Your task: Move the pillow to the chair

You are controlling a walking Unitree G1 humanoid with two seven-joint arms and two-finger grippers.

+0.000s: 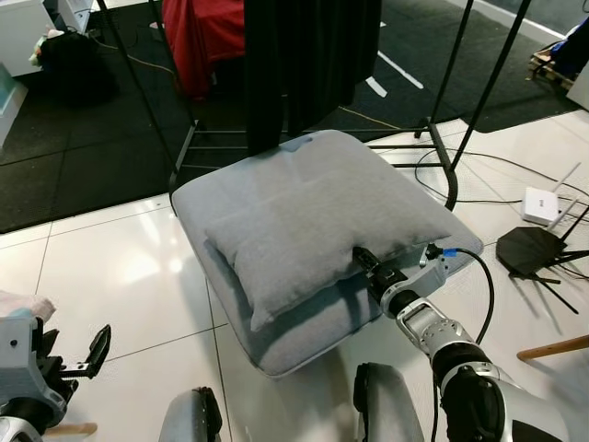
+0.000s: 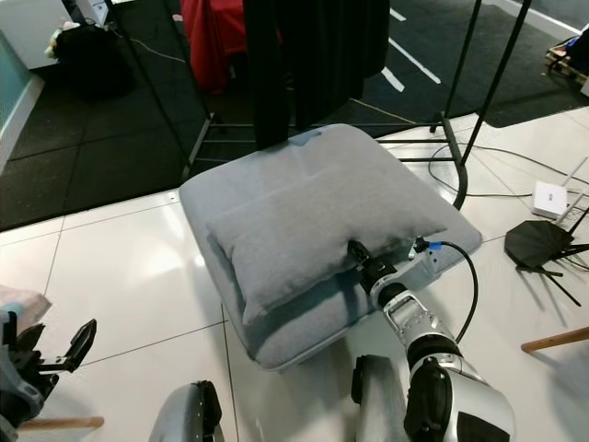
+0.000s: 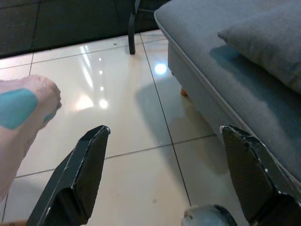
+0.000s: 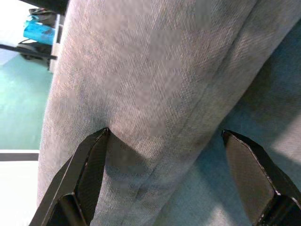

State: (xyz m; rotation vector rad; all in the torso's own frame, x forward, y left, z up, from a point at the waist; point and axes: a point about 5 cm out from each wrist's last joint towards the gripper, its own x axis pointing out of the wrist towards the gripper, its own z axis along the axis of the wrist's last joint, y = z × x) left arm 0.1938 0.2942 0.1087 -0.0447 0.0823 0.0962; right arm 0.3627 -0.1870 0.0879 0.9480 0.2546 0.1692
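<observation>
Pillow [image 1: 313,221]: lying on chair [image 1: 304,336], placing nearly done.
Right gripper [image 4: 164,141]: at pillow's 5 o'clock edge, fingers apart.
Left gripper [image 3: 164,155]: idle, fingers apart.
Next: withdraw right arm.

Glossy white tiles [image 1: 110,285], black mat [image 1: 74,138]

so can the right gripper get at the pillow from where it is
Probably yes. The right gripper is already at the near edge of the pillow, which lies on the grey chair cushion. Its fingers are open around the fabric, with nothing between.
</observation>
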